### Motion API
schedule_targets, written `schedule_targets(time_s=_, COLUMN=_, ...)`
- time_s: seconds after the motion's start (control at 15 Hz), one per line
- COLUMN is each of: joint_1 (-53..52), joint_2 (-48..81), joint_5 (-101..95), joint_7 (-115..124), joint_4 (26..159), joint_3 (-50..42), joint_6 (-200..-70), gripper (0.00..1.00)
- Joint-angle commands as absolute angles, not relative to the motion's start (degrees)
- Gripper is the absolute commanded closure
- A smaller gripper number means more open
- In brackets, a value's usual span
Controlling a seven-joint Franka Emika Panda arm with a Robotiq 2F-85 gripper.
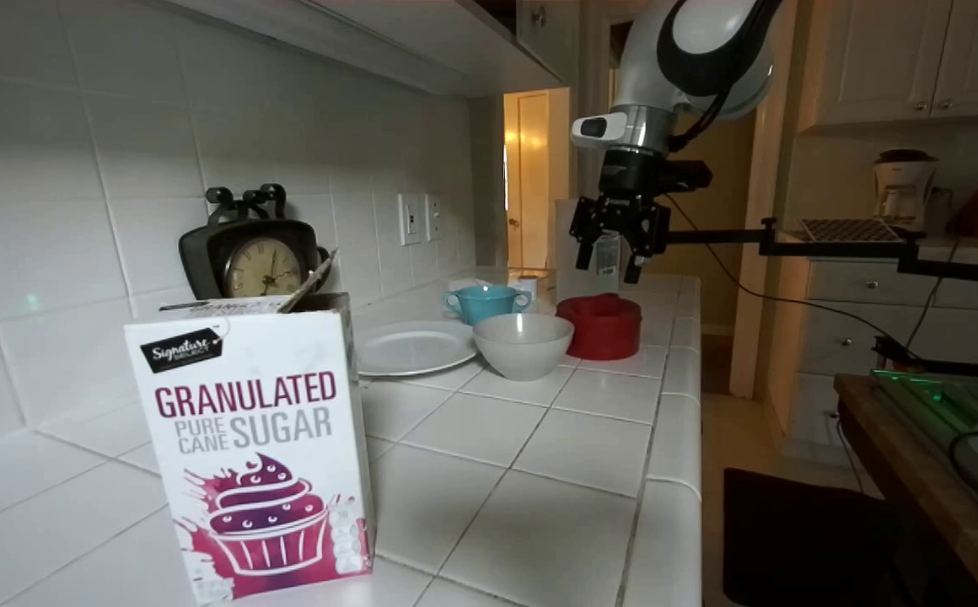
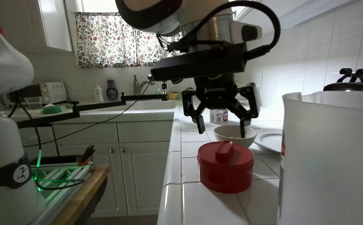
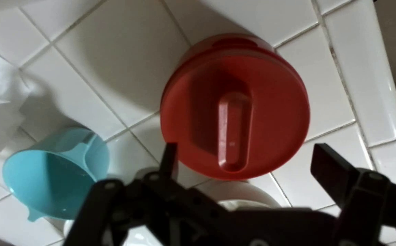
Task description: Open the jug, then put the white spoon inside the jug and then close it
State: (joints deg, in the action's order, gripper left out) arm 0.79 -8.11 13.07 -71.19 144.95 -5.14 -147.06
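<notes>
Evidently the opening step is in hand: the red tub (image 2: 225,178), which I judge to be the jug, stands on the tiled counter (image 1: 556,455), near its edge, with its lid (image 3: 276,116) on. A raised ridge (image 3: 235,133) crosses the lid's middle. Above it hangs the gripper (image 2: 222,129), fingers spread apart, nothing between them and clear of the lid. In the wrist view the ridge runs across the line on which the fingers would meet, so the turn looks right. The next move calls for lowering until they straddle the ridge, closing on its long sides and lifting straight up; a tight lid might bring the tub along. I cannot make out the white spoon; the pale bowl (image 1: 523,354) just beside the tub may hold something, too unclear to name.

As for writing, the gripper carries "ROBOTIQ". The tall cloudy container (image 2: 331,162) near the tub has a label seen nearly edge-on, unreadable. Farther along the counter, the box (image 1: 253,455) reads "Signature SELECT" and "GRANULATED PURE CANE SUGAR", above a printed cupcake. The clock (image 1: 263,268) shows what look like Roman numerals. At the back, a dark bottle (image 2: 112,90) has a label too small to read.
</notes>
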Motion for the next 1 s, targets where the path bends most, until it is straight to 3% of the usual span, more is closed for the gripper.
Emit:
schedule_targets(time_s=0.0, joint_1=-0.3, joint_2=-5.9, joint_5=14.3, joint_7=-73.6, joint_4=144.7, joint_3=-5.8, joint_6=-149.5, gripper=0.00)
schedule_targets(time_s=0.13, joint_1=-0.2, joint_2=-4.8, joint_5=14.5, joint_7=-74.1, joint_4=144.5, joint_3=-5.7, joint_6=-150.0, gripper=0.04)
schedule_targets(time_s=0.27, joint_1=-0.1, joint_2=-4.0, joint_5=15.1, joint_7=-75.0, joint_4=144.1, joint_3=-5.6, joint_6=-149.8, gripper=0.21)
schedule_targets(time_s=0.33, joint_1=0.0, joint_2=-3.7, joint_5=15.0, joint_7=-75.3, joint_4=144.0, joint_3=-5.5, joint_6=-149.9, gripper=0.23)
schedule_targets(time_s=0.6, joint_1=0.2, joint_2=-3.0, joint_5=15.4, joint_7=-76.2, joint_4=143.4, joint_3=-5.3, joint_6=-149.6, gripper=0.51)
schedule_targets(time_s=0.73, joint_1=0.1, joint_2=-3.0, joint_5=15.5, joint_7=-76.5, joint_4=143.3, joint_3=-5.2, joint_6=-149.5, gripper=0.56)
schedule_targets(time_s=0.87, joint_1=0.1, joint_2=-3.0, joint_5=15.8, joint_7=-77.2, joint_4=143.3, joint_3=-5.1, joint_6=-149.5, gripper=0.50)
schedule_targets(time_s=0.93, joint_1=0.1, joint_2=-2.9, joint_5=15.8, joint_7=-77.5, joint_4=143.2, joint_3=-5.1, joint_6=-149.5, gripper=0.53)
